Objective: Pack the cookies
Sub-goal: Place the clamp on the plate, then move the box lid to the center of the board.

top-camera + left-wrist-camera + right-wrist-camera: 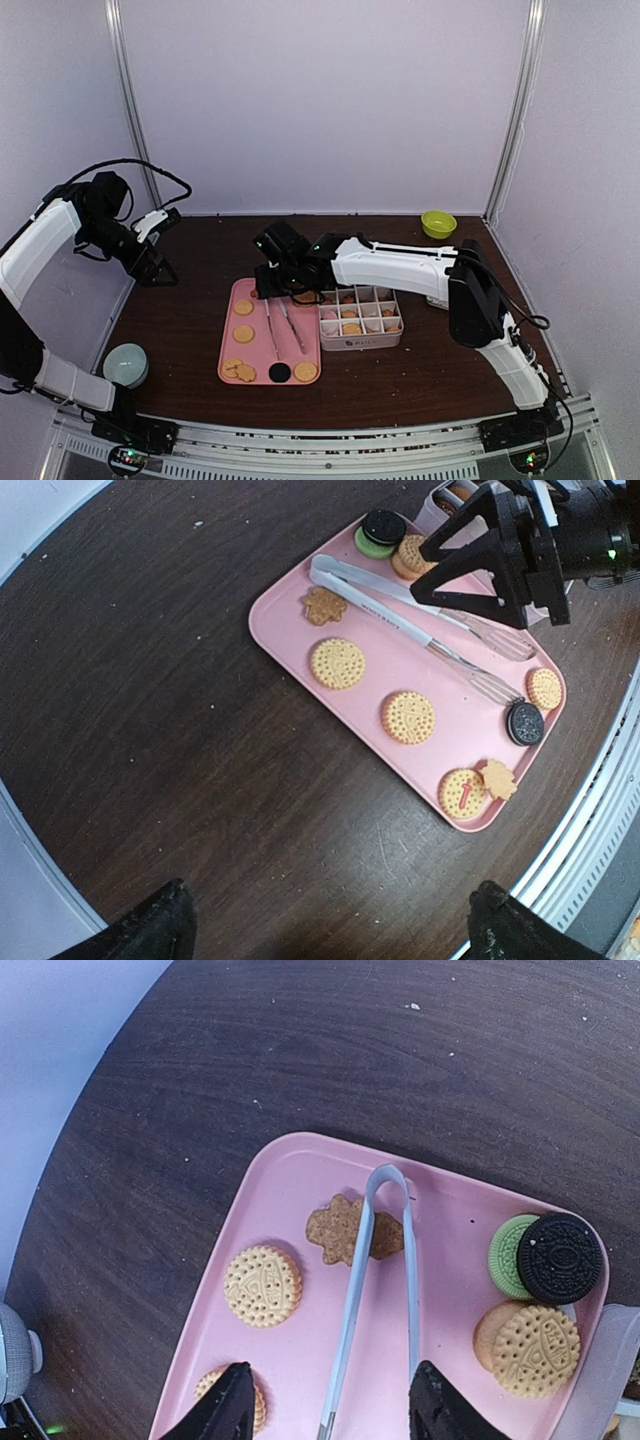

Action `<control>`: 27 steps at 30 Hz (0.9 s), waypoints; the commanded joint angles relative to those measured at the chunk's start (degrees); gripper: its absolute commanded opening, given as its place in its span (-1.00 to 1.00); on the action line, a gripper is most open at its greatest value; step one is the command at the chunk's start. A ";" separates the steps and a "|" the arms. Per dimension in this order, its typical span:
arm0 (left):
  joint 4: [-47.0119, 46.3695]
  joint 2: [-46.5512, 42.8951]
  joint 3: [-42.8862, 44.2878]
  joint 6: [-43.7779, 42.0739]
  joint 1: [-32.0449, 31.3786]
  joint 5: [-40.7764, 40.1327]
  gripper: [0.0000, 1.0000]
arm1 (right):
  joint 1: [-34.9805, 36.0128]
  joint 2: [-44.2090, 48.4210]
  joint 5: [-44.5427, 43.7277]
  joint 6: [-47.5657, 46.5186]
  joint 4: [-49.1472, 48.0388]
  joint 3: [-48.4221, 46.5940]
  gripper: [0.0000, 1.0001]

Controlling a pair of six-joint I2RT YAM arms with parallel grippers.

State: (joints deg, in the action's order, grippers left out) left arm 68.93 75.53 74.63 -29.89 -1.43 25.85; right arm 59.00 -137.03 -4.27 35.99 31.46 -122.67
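**Right claw poised over the tongs, packing partly done**

The right claw (335, 1385) hangs low over the far end of the pink tray (300, 1175) with its fingers spread and nothing pinched. The metal tongs (352, 1290) lie flat on the tray, running between the two fingers, with their hinge loop just ahead of the claw. One finger stands clear of the nearer tong arm. Whether the other touches its arm cannot be told.

The cookies (263, 1285) are split between two places. Some already sit in the cells of the divided box (360, 343), just beside the claw on the side of its own arm. About nine remain on the tray. A brown flower shape lies under the tongs ahead of the claw. A golden round is off to one side, and a green-and-black pair with a golden stack is off to the other. More lie along the tray behind the claw, towards the arm bases.

By my reading the job is perhaps a third done, and the tongs have yet to be taken up.

The left claw (152, 265) is spread wide and empty, raised well apart from the tray.
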 commanded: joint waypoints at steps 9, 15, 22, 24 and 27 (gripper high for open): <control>-1.16 -0.86 0.29 -0.37 0.56 -0.12 0.96 | -10.73 30.09 -14.80 0.66 1.63 30.52 0.11; -1.16 -0.64 0.78 -0.18 0.57 0.08 0.95 | -20.52 36.91 -19.00 4.71 4.92 46.89 0.06; -1.16 -0.82 0.68 0.15 0.58 -0.01 0.95 | -24.64 35.46 -18.20 5.43 2.96 54.27 0.02; -1.15 -0.86 0.69 0.23 0.62 -0.01 0.95 | -25.15 34.35 -17.65 5.60 2.70 54.42 0.01; -1.07 -0.99 0.69 0.18 0.58 -0.26 0.95 | -26.03 33.08 -16.84 5.72 1.44 55.12 -0.01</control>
State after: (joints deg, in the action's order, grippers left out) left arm 68.82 75.53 74.63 -29.87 -1.41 25.54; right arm 34.22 -102.89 -20.82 40.69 34.92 -67.96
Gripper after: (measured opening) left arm 0.976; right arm 0.501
